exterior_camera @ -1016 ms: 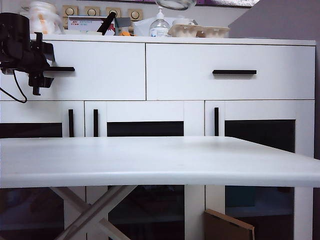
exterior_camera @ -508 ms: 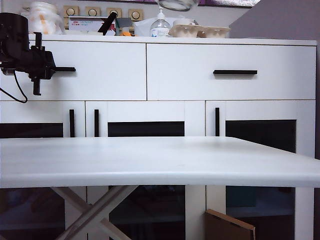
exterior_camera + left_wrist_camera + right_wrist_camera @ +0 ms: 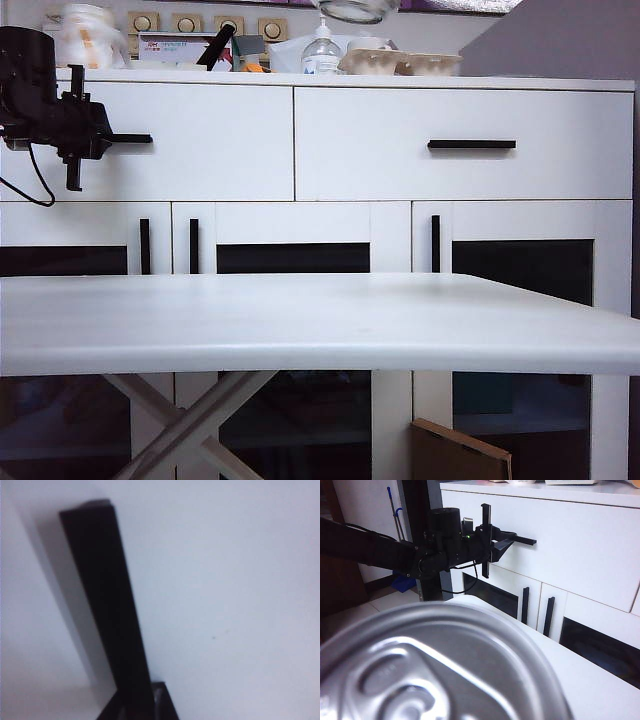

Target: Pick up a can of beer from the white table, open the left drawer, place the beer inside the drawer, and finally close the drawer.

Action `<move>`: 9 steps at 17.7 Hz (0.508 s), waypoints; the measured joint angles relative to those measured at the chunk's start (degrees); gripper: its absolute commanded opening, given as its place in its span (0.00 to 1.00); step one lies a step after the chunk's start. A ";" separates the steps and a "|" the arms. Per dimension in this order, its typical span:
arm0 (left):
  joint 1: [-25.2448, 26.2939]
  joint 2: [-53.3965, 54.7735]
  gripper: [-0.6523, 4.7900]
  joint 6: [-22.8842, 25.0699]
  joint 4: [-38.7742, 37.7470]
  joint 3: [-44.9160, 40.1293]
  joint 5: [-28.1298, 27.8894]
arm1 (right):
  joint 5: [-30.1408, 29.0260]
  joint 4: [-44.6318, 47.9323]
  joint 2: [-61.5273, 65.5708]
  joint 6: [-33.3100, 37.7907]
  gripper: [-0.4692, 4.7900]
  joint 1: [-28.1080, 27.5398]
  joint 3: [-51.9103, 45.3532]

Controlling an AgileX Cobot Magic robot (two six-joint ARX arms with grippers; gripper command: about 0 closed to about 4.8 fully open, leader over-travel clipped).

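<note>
Black left gripper [image 3: 100, 138] is clamped on the left drawer's [image 3: 210, 140] bar handle [image 3: 105, 605] at ten o'clock, while the right gripper holds the can of beer [image 3: 435, 665] over the worktop [image 3: 300, 320].

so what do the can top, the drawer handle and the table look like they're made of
The can of beer: bare silvery metal, likely aluminium, with soft highlights on its rim and tab. The handle of the left drawer, gripped by the left pincer: matt black bar, metal or plastic. The white table: smooth white-coated board, probably laminate or painted wood.
</note>
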 measured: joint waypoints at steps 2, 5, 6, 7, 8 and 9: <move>0.00 0.00 0.11 0.13 0.04 0.00 0.02 | 0.00 0.00 0.00 0.00 0.35 0.00 0.00; -0.02 0.00 0.11 0.42 1.22 -0.61 -0.31 | 0.00 -0.02 0.00 0.00 0.35 0.00 0.00; -0.02 -0.02 0.11 0.46 2.29 -1.33 -0.57 | 0.00 0.00 0.00 0.00 0.35 0.00 0.00; -0.04 0.13 0.11 0.42 8.72 -4.46 -1.22 | -0.02 0.00 0.00 0.00 0.35 0.00 0.00; -0.04 -1.05 0.11 -0.28 14.10 -9.01 -1.49 | 0.02 0.00 0.00 0.00 0.35 0.00 0.00; -0.04 -2.03 0.11 -0.22 14.12 -10.29 -1.49 | 0.02 0.00 0.00 0.00 0.35 0.00 0.00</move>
